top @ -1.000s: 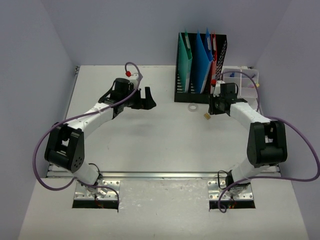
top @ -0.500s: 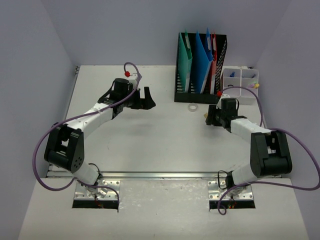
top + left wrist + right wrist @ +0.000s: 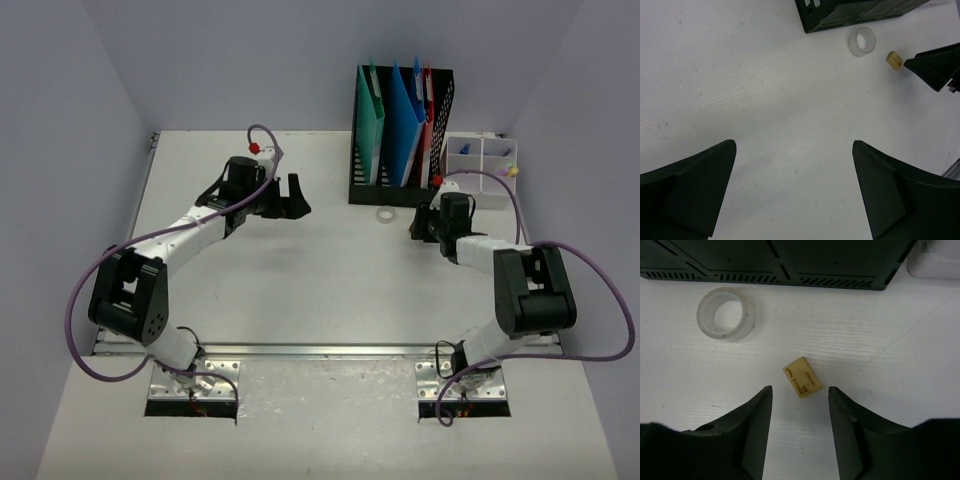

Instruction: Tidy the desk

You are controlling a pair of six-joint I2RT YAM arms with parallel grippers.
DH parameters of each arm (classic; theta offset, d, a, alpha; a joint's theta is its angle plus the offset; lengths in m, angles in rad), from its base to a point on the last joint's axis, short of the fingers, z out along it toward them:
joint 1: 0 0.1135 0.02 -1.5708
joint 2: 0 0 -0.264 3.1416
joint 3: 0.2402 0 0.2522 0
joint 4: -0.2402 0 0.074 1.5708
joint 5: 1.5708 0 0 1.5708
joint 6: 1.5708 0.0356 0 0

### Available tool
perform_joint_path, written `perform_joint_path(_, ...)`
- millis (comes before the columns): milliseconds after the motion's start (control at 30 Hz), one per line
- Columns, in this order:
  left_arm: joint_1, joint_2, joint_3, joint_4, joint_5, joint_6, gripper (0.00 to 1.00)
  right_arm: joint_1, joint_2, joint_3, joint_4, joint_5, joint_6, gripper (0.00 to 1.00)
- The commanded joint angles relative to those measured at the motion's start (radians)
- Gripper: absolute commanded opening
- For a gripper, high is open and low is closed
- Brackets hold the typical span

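Jaws on right gripper (image 3: 420, 230) half-open, empty, tips just reaching small tan rectangular eraser (image 3: 800, 377); left gripper (image 3: 792, 145) wide open, empty. Eraser & clear plastic tape ring (image 3: 726, 314) loose on flat white desk (image 3: 330, 290); both prob. left to stow.

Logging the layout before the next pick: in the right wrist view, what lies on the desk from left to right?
Clear tape ring → small tan eraser → corner of the clear compartment box. The black file holder spans most of the top, so it is left out.
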Motion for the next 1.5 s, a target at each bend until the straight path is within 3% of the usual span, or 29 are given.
perform_joint_path(0, 0.021, -0.022, -0.001, 0.012, -0.006, 0.001, 1.0, 0.008, 0.016, 0.024, 0.097, -0.005, -0.046, 0.5)
perform_joint_path(567, 0.03, -0.008, 0.001, 0.018, 0.003, -0.005, 1.0, 0.044, 0.128, 0.188, -0.232, 0.088, -0.083, 0.51)
perform_joint_path(867, 0.034, -0.019, -0.011, 0.028, -0.001, -0.007, 1.0, 0.044, 0.151, 0.211, -0.264, 0.079, -0.087, 0.41)
perform_joint_path(933, 0.036, -0.02, -0.012, 0.028, -0.002, -0.007, 1.0, 0.044, 0.158, 0.219, -0.267, 0.08, -0.083, 0.43)
perform_joint_path(1100, 0.037, -0.025, -0.017, 0.028, -0.001, -0.008, 1.0, 0.044, 0.176, 0.244, -0.273, 0.099, -0.07, 0.61)
perform_joint_path(1233, 0.037, -0.028, -0.018, 0.029, -0.003, -0.008, 1.0, 0.044, 0.196, 0.269, -0.282, 0.087, -0.074, 0.62)
perform_joint_path(1467, 0.04, -0.028, -0.021, 0.032, -0.005, -0.011, 1.0, 0.044, 0.214, 0.29, -0.278, 0.058, -0.092, 0.42)
